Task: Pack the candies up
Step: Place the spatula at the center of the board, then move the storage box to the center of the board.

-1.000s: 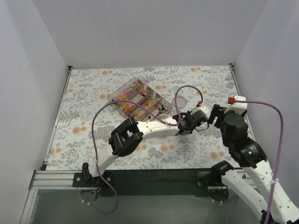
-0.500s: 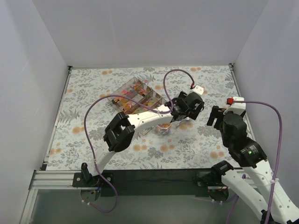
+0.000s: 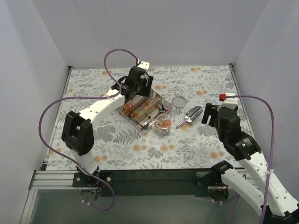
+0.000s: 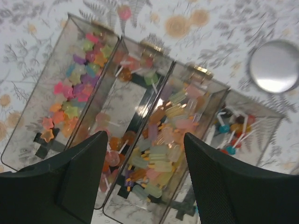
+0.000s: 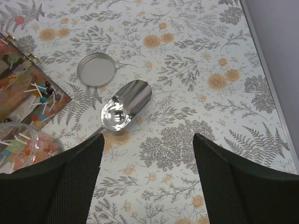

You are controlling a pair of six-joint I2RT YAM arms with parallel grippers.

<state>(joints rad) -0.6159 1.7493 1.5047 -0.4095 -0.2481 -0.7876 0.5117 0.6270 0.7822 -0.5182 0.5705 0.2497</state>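
Observation:
The candies (image 4: pixel 164 140) lie sorted in a clear box (image 3: pixel 154 96) with several long compartments: stars, lollipops and ice-pop shapes. More candies fill a small round clear jar (image 3: pixel 164 124) just in front of the box. My left gripper (image 4: pixel 145 179) hangs open over the box's middle compartments, nothing between its fingers (image 4: pixel 77 182); from above, the left gripper (image 3: pixel 139 91) is over the box's far end. A metal scoop (image 5: pixel 124 106) lies empty on the cloth right of the jar (image 5: pixel 16 145). My right gripper (image 5: pixel 147 182) is open, above bare cloth near the scoop (image 3: pixel 190 114).
A round metal lid (image 3: pixel 179 101) lies flat behind the scoop, also seen as the lid (image 5: pixel 96 69) and the lid (image 4: pixel 273 66). The flowered tablecloth (image 3: pixel 93 135) covers the table, with white walls on three sides. The right gripper (image 3: pixel 209 114) sits close to the scoop's mouth.
My left gripper has opened and swung from beside the jar and scoop, back and left, to above the box. The scoop now lies uncovered on the cloth. The right arm shifted slightly.

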